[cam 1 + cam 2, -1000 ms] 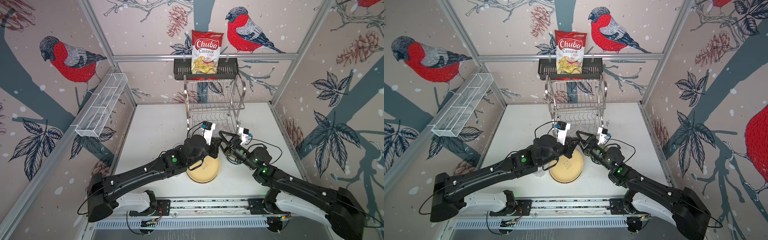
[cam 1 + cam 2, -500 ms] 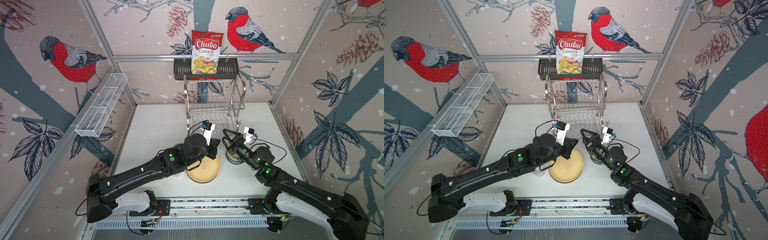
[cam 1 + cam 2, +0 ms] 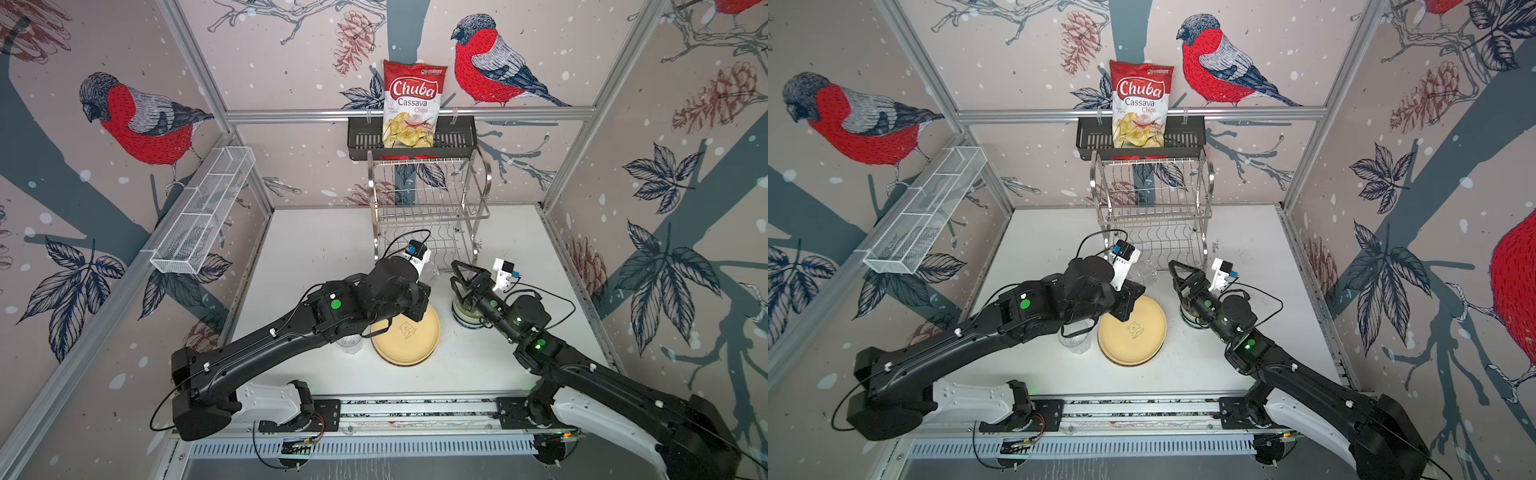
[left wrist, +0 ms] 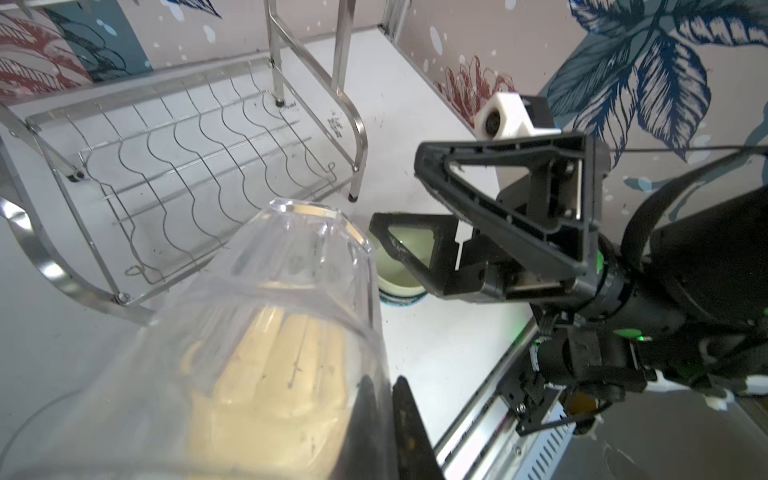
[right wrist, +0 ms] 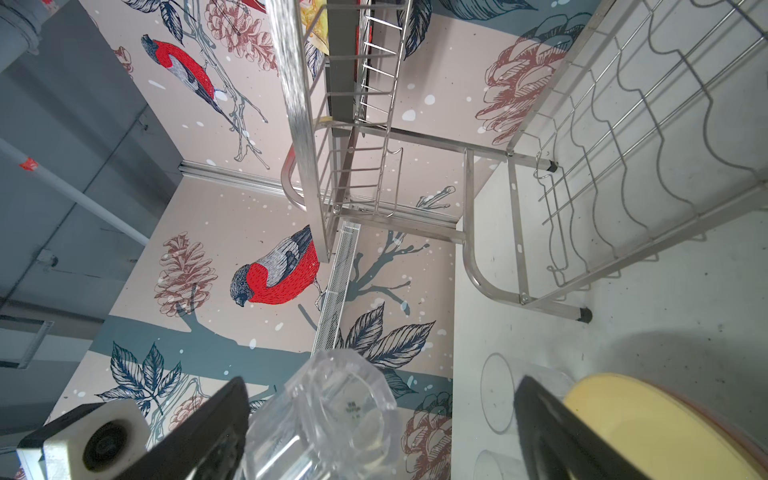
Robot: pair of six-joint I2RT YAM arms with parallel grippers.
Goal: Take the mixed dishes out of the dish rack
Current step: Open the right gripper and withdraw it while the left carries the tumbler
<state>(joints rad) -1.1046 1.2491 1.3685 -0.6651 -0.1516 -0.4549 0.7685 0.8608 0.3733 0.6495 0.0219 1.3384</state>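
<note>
Right claw [image 3: 454,274], spread wide, has shifted over the bowl [image 3: 462,316].

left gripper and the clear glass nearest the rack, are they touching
Touching. The left wrist view shows the wall of the clear glass pinched inside the shut left gripper, with no gap.

The dish rack [image 3: 430,208] is stood rearward; the cream-yellow plate [image 3: 409,338] is laid flat before it; the clear glass [image 4: 291,299] is held tilted between them.
</note>
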